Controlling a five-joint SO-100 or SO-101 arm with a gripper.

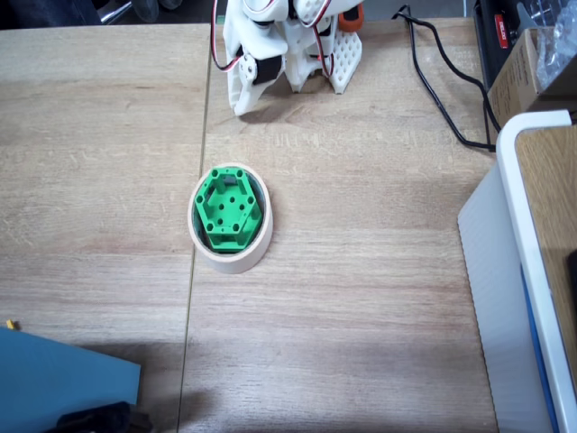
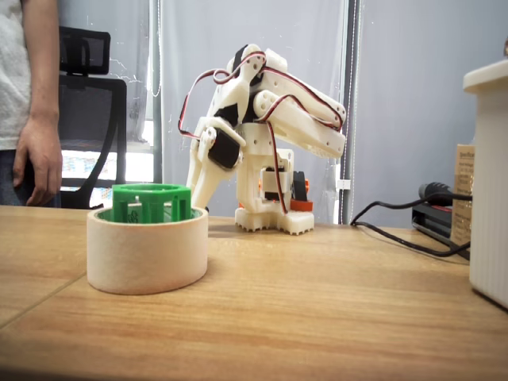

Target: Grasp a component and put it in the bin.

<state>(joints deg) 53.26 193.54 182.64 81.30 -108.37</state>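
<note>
White arm (image 2: 262,135) sits folded at the desk's (image 1: 361,298) far edge, well behind the bin (image 1: 231,257); its pincer (image 1: 242,101) is closed. Green component (image 1: 229,210) sits inside the bin. I read no writing.

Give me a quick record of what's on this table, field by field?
green block: sits inside the tape ring, top poking above the rim
tape ring: flat on the table, ahead of the arm
robot arm: folded back over its base, touching neither
end effector: hangs near the base; shut
person's hand: behind the table's far edge
</note>
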